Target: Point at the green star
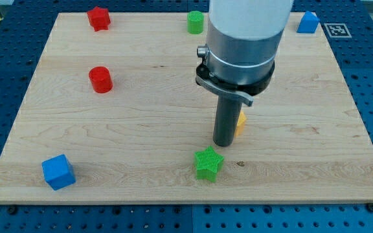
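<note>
The green star (208,162) lies on the wooden board (147,116) near the view's bottom, a little right of centre. My tip (223,144) rests on the board just above and slightly right of the star, close to it but apart. A yellow block (240,122) sits right behind the rod, mostly hidden by it; its shape cannot be made out.
A red star (98,18) is at the top left, a red cylinder (100,79) below it. A green cylinder (195,22) is at the top centre. A blue block (307,22) is at the top right, a blue cube (58,171) at the bottom left.
</note>
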`<action>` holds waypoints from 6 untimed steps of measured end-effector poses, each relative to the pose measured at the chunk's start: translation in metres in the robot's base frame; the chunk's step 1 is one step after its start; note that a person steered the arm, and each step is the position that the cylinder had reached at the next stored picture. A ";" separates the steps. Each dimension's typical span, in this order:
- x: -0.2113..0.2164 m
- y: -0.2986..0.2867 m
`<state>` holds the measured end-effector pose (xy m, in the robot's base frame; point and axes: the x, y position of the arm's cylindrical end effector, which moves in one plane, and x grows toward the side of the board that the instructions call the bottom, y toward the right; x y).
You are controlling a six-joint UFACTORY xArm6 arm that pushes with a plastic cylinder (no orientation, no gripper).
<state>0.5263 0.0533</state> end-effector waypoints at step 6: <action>0.069 0.062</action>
